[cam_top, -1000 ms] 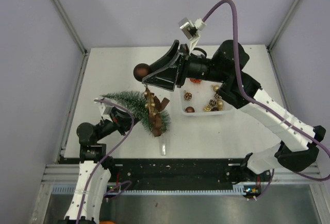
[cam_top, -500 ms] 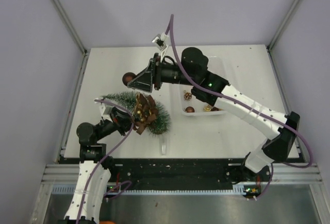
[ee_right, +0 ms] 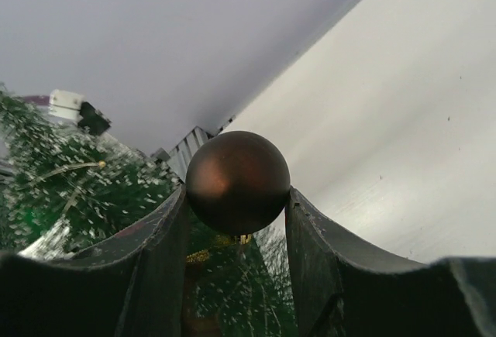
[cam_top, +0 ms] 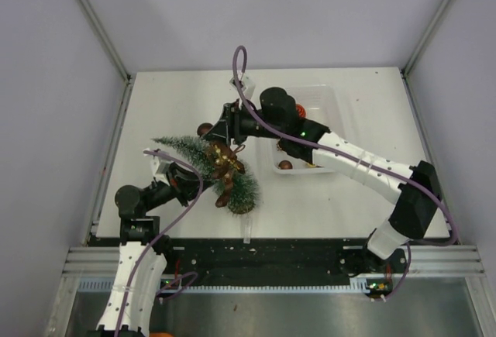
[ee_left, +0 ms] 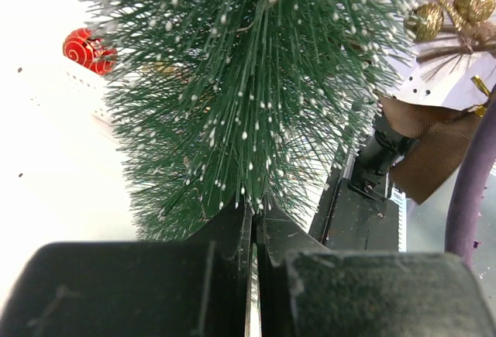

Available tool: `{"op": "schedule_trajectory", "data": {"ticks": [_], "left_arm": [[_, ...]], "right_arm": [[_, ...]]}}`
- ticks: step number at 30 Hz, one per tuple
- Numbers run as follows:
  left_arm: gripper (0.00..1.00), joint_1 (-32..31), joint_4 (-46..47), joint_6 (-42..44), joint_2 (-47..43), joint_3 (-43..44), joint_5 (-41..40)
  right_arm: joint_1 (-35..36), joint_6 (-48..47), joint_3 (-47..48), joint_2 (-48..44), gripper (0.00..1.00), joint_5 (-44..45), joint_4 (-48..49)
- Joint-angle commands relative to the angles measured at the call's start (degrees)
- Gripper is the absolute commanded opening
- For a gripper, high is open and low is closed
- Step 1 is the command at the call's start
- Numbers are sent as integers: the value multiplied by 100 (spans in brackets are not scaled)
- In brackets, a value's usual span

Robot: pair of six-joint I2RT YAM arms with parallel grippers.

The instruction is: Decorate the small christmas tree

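**Tree clamped, bauble poised to hang**

The left gripper (ee_left: 252, 225) is pinched tight on the small christmas tree (cam_top: 203, 163), whose bristles fan out just ahead of its fingertips, likely to steady it. The right gripper (ee_right: 236, 194) clamps a brown bauble (ee_right: 237, 178) (branches just beyond its fingertips), presumably for hanging.

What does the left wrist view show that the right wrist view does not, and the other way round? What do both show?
Only the left wrist view: the left claw shut on the small christmas tree, a red bauble with swirls at the upper left, and gold baubles and a brown ribbon at the right.
Only the right wrist view: the right claw gripping a brown bauble, with the grey wall above.
Both: the tree's frosted green bristles.
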Motion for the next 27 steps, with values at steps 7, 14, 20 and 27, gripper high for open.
{"op": "schedule_trajectory", "data": {"ticks": [7,14,20,27], "left_arm": [[0,-32,437,4,-46,-58,-24],[0,-32,402,31,-55,-49,-77],[0,-32,384,39,-90,-49,-112],[0,-32,306,92,-64,-40,-112]], "right_arm": [[-37,638,-684,-602,74,137,811],[-37,612,-570,-989,99,743,355],[-265,278,-473,-1323,99,1086,-252],[-1476,128,-710,-1579,99,2622,-1630]]}}
